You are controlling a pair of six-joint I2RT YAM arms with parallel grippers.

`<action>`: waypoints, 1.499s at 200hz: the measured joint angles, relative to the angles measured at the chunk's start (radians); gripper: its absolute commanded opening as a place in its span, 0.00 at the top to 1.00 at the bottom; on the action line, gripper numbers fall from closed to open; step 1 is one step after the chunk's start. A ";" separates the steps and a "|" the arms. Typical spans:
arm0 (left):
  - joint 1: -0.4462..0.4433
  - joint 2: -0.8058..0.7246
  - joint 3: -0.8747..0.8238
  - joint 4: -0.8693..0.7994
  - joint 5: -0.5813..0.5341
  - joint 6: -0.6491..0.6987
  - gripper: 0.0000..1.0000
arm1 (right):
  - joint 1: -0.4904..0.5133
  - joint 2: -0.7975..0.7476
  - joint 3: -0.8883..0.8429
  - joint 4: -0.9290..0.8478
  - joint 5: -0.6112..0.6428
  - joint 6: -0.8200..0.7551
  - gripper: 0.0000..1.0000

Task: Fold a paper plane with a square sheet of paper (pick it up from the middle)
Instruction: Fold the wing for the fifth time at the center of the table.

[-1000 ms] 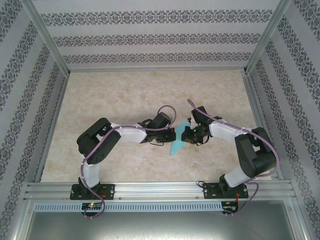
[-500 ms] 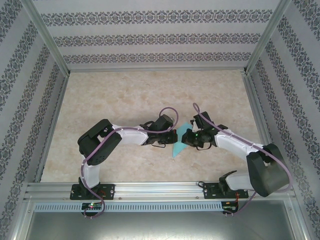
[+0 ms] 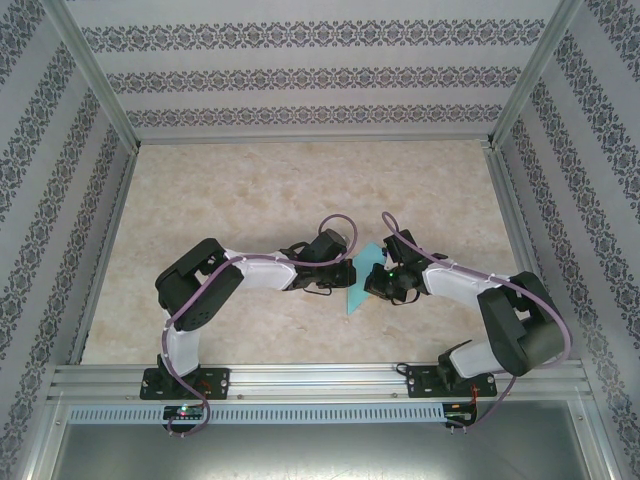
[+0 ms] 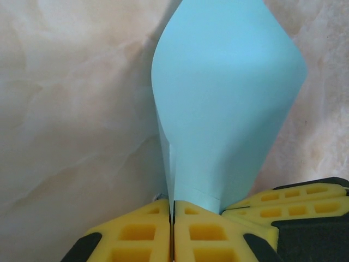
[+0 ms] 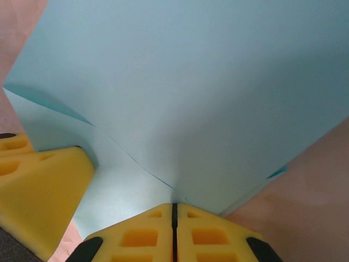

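The light-cyan sheet of paper is folded into overlapping layers and stands up off the table between my two grippers. In the left wrist view it rises in a curved, cone-like fold from my left gripper, whose yellow fingers are shut on its lower edge. My right gripper is shut on another edge of the paper, where a crease line runs. From above, the left gripper and right gripper nearly touch. Each wrist view shows the other gripper's yellow fingers close by.
The beige marbled table spreads out behind and to both sides of the arms. Patterned walls and aluminium frame posts box it in. A metal rail runs along the near edge by the arm bases.
The right arm's elbow swung out low to the right, then came partway back. Its jaws closed a little further on the paper. The paper shifted slightly right; the left arm barely moved.
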 measured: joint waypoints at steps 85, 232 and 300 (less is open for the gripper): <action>-0.002 -0.052 -0.002 -0.001 0.009 0.007 0.72 | -0.013 0.014 0.002 0.016 -0.005 -0.026 0.93; -0.021 -0.059 0.028 -0.135 0.030 0.077 0.84 | -0.033 0.024 0.014 0.011 -0.009 -0.068 0.93; -0.047 -0.029 0.129 -0.234 -0.015 0.140 0.91 | -0.033 0.024 0.014 0.011 -0.009 -0.068 0.93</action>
